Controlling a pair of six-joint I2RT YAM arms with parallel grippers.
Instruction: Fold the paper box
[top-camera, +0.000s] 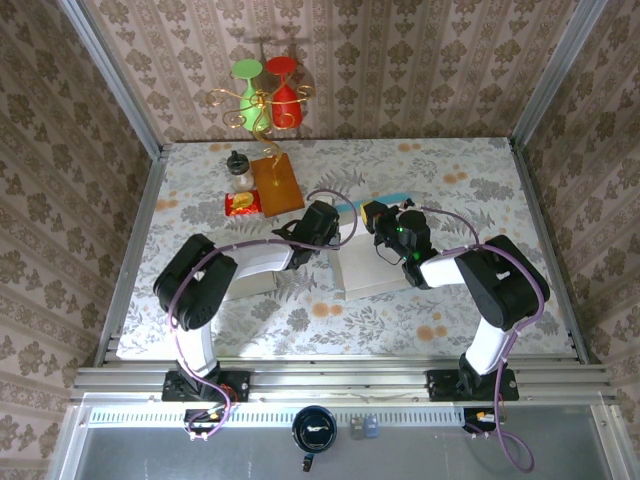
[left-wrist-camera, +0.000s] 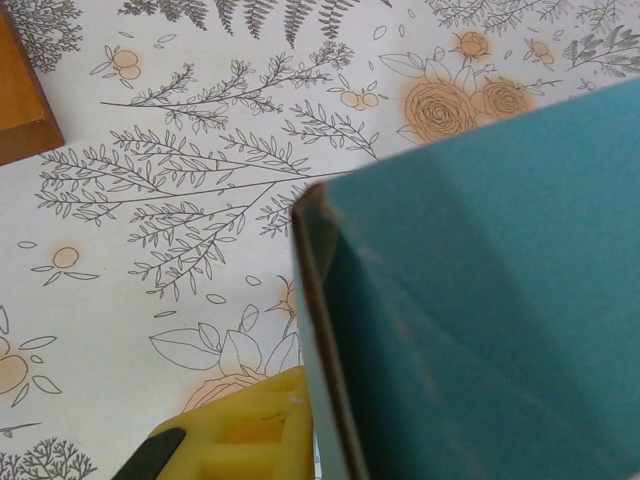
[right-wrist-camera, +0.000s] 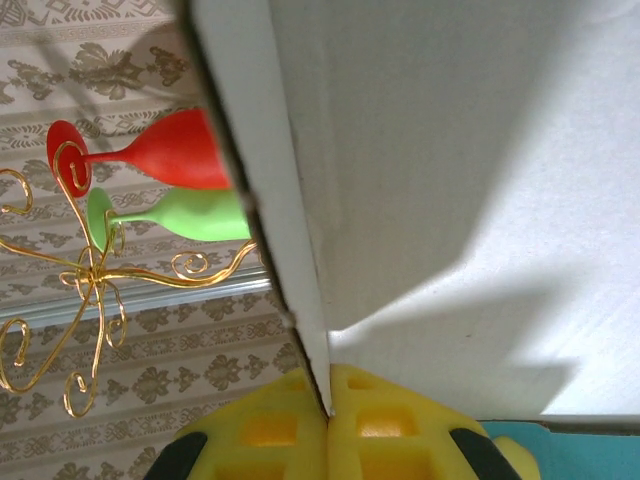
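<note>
The paper box (top-camera: 365, 272) lies in the middle of the table, white on one side and teal on the other. My left gripper (top-camera: 322, 222) is at its far left corner. In the left wrist view a raised teal flap (left-wrist-camera: 480, 300) stands at a slant, one yellow finger (left-wrist-camera: 250, 430) pressed against its outer face, the other hidden behind it. My right gripper (top-camera: 385, 222) is at the box's far edge. In the right wrist view its two yellow fingers meet at the gripper (right-wrist-camera: 328, 405), pinching the thin edge of a white panel (right-wrist-camera: 450, 150).
A wooden block (top-camera: 277, 183) (left-wrist-camera: 20, 100), a small bottle (top-camera: 238, 168) and a red packet (top-camera: 243, 204) sit at the far left. A gold wire stand with a red and a green glass (top-camera: 265, 95) (right-wrist-camera: 170, 150) rises from the wooden block.
</note>
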